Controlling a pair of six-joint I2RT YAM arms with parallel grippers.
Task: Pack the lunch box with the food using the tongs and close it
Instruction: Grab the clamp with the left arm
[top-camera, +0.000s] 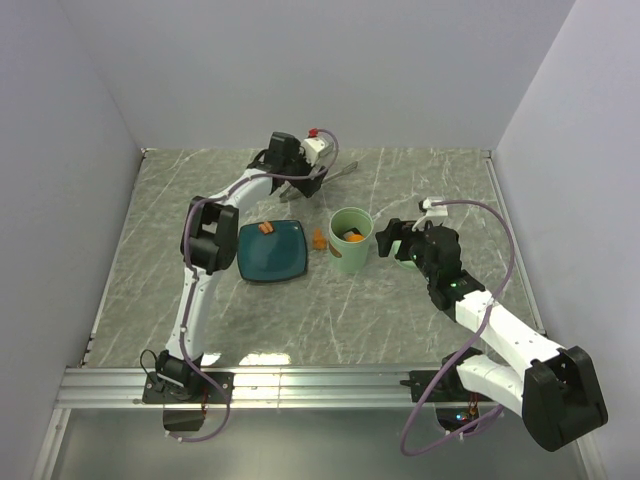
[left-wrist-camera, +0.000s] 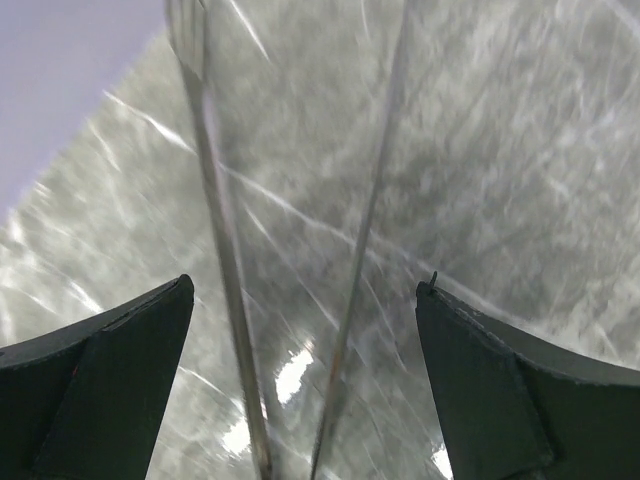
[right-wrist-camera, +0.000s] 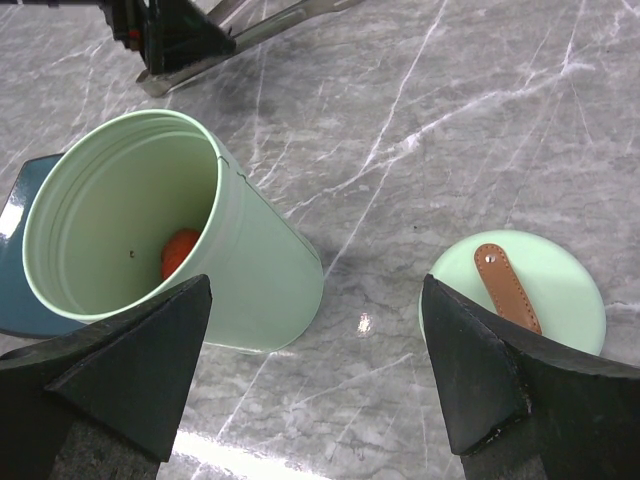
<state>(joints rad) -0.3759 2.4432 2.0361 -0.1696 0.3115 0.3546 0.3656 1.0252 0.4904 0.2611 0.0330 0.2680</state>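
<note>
Pale mint-green cylindrical container (top-camera: 350, 262): one, lid off. Round mint-green lid with brown strap handle (right-wrist-camera: 515, 300): one, flat beside container. Dark teal square plate (top-camera: 272, 258): one, near container. Metal tongs (top-camera: 343, 171): one pair, well apart from container, on far side. Small orange toy food pieces: three seen. First piece (right-wrist-camera: 180, 252) inside container. Second piece (top-camera: 266, 229) on plate. Third piece (top-camera: 319, 239) just beside container, plate side; single or clustered, too small to tell.

White links and black joints are shown on left arm (top-camera: 192, 300) and right arm (top-camera: 505, 338); mauve cables (top-camera: 497, 212) are attached (green light (top-camera: 452, 284) on right); fingers (right-wrist-camera: 120, 370) are dark wedges.
</note>
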